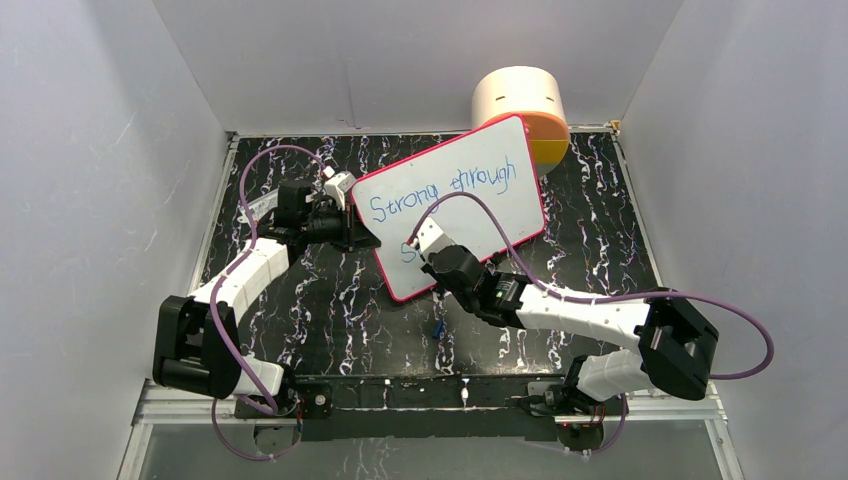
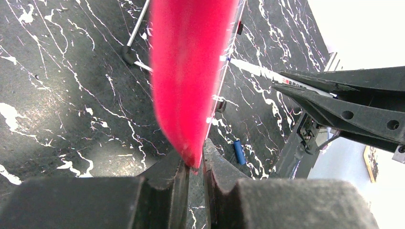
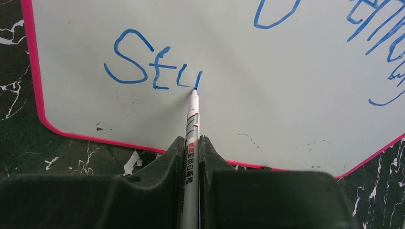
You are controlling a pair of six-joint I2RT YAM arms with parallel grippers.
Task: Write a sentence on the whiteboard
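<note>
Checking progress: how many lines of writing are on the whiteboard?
2. The first line, "Strong through", crosses the whiteboard; the second line, "Stu" so far, starts by its corner at the marker tip. The right arm covers some board in the top view.

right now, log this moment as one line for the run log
left pincer: shut on whiteboard edge | right pincer: shut on marker | marker tip: on whiteboard | sentence: second line begun

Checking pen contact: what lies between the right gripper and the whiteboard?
Only the marker, held by the right gripper, its tip on the whiteboard; seen in the right wrist view.
</note>
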